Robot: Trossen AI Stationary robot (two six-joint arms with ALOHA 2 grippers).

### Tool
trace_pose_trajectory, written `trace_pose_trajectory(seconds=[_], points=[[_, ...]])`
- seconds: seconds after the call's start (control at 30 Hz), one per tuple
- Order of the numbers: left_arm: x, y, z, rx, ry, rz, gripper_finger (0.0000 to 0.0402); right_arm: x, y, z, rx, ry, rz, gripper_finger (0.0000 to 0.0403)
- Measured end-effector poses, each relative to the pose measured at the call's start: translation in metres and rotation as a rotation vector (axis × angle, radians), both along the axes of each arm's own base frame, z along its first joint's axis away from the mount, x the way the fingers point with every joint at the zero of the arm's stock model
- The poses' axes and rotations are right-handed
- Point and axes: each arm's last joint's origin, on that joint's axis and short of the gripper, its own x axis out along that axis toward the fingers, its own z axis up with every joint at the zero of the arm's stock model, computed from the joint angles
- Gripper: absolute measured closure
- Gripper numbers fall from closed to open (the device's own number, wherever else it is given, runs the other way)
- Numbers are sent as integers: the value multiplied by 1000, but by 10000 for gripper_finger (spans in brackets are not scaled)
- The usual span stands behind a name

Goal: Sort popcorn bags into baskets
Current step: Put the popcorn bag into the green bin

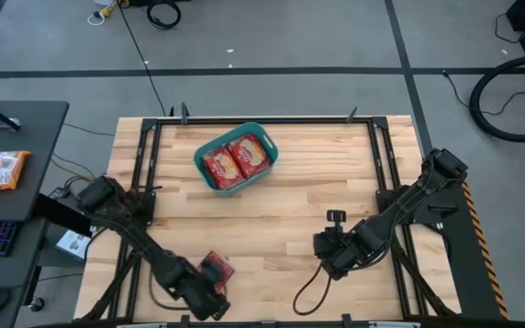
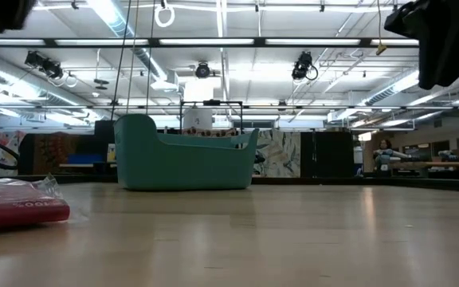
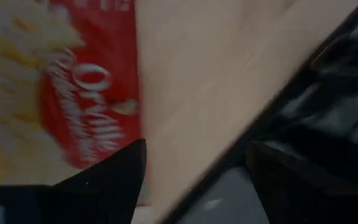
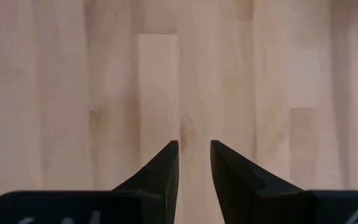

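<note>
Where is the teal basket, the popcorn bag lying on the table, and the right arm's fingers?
teal basket [image 1: 200, 167]: high view, on its left rim.
popcorn bag [image 1: 220, 266]: high view, on its red top face.
right arm's fingers [image 4: 166, 163]: right wrist view, on one dark finger.

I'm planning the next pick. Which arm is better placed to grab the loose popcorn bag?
Left. The left gripper sits open right beside the popcorn bag near the table's front edge. The right gripper hovers over bare wood, farther away.
</note>
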Motion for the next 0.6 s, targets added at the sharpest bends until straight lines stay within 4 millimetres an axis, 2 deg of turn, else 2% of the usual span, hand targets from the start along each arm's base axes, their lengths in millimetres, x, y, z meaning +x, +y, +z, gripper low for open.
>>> trace_pose_trajectory(seconds=[0.13,0.2,0.33,0.4,0.5,0.6], points=[[9,6,-16,135,161,-205,123,-2,4,0,48,17,-20,305],[6,11,-25,149,276,-305,123,-4,6,0,67,20,-41,305],[-10,21,-30,152,497,-440,123,-8,11,-1,83,25,-47,305],[-21,30,-27,194,626,-469,123,-9,11,-1,81,25,-43,305],[-34,42,-11,264,792,-488,123,-8,11,0,61,15,-28,305],[-43,52,5,349,915,-403,123,-5,6,0,42,13,-13,305]])
